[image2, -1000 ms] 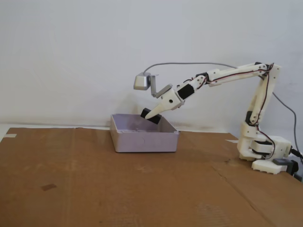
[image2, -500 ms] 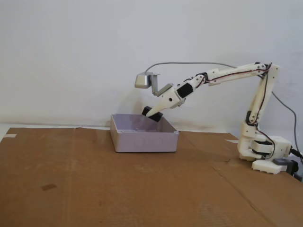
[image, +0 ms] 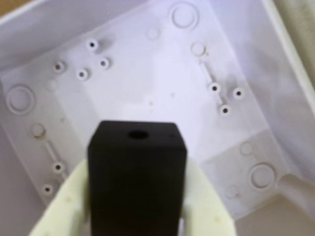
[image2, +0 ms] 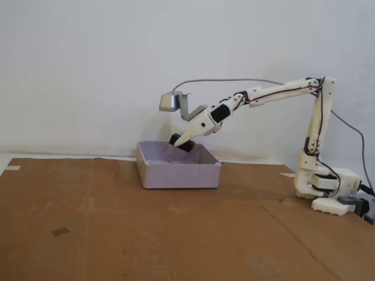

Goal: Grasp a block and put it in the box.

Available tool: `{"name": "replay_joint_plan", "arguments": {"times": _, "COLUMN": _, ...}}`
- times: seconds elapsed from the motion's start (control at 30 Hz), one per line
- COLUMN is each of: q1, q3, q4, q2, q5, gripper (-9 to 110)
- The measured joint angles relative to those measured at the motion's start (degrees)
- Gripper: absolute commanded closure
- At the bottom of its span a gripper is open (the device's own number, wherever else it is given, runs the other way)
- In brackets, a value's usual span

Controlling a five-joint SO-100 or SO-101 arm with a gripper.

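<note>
The gripper point(image2: 177, 141) clamps the block point(image: 137, 177) between both fingers. Compared with a second ago, the arm has barely moved, keeping the block over the box. Release appears due next.

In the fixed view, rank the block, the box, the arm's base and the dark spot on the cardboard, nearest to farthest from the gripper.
1. block, held in the gripper
2. box, just below
3. arm's base, far right
4. dark spot, lower left; nearly tied with the base

Brown cardboard sheet point(image2: 117, 234) covers table; white wall point(image2: 88, 70) behind.
</note>
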Motion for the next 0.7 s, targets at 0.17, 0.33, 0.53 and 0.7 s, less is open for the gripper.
{"name": "replay_joint_plan", "arguments": {"times": 0.17, "q1": -0.53, "q3": 0.0, "q4": 0.0, "q2": -0.26, "q5": 0.0, "gripper": 93}}
{"name": "replay_joint_plan", "arguments": {"times": 0.33, "q1": -0.79, "q3": -0.09, "q4": 0.0, "q2": -1.58, "q5": 0.0, "gripper": 93}}
{"name": "replay_joint_plan", "arguments": {"times": 0.53, "q1": -0.62, "q3": -0.09, "q4": 0.0, "q2": -4.04, "q5": 0.0, "gripper": 93}}
{"name": "replay_joint_plan", "arguments": {"times": 0.7, "q1": -0.62, "q3": -0.09, "q4": 0.0, "q2": -5.8, "q5": 0.0, "gripper": 93}}
